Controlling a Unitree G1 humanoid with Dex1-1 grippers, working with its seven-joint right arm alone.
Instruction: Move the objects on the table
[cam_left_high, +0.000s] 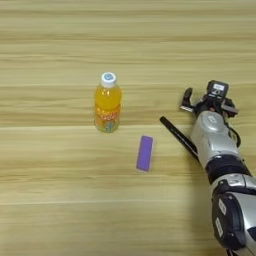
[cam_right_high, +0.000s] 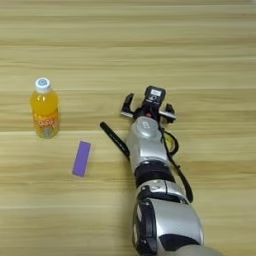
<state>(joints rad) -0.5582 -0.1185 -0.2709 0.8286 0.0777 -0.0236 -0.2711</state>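
An orange-drink bottle (cam_left_high: 108, 103) with a white cap stood upright on the table (cam_left_high: 50, 200); its label print could not be read. A flat purple block (cam_left_high: 145, 153) lay just right and nearer. A slim black stick (cam_left_high: 178, 136) lay beside the forearm. The right gripper (cam_right_high: 147, 107) rested farther right; its fingers were apart.

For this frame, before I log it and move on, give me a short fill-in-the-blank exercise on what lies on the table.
1. The orange-drink plastic bottle stands upright with a ____ cap.
2. The flat block lying nearer the camera than the bottle is ____ in colour.
3. The slim black stick lies partly hidden beside the robot's ____ forearm.
4. The black end effector hovers to the ____ of the bottle.

Missing words: white; purple; silver; right
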